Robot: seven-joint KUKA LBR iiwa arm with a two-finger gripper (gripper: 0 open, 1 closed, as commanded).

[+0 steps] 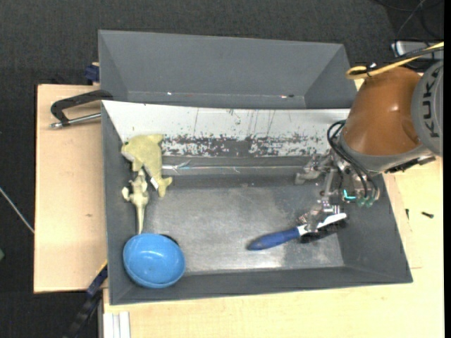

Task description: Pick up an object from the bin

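Note:
My gripper (318, 225) is low over the bin floor at the right, reaching down from under the orange-covered wrist. Its fingertips sit at the right end of a blue-handled tool (276, 239) that lies flat on the floor, handle pointing left, its black and white head at my fingertips. Whether the fingers are clamped on that head I cannot make out.
A blue bowl (153, 260) rests in the front left corner. A pale yellow toy dinosaur skeleton (146, 169) lies along the left wall, behind the bowl. The arm and its orange cover hang over the bin's right rim.

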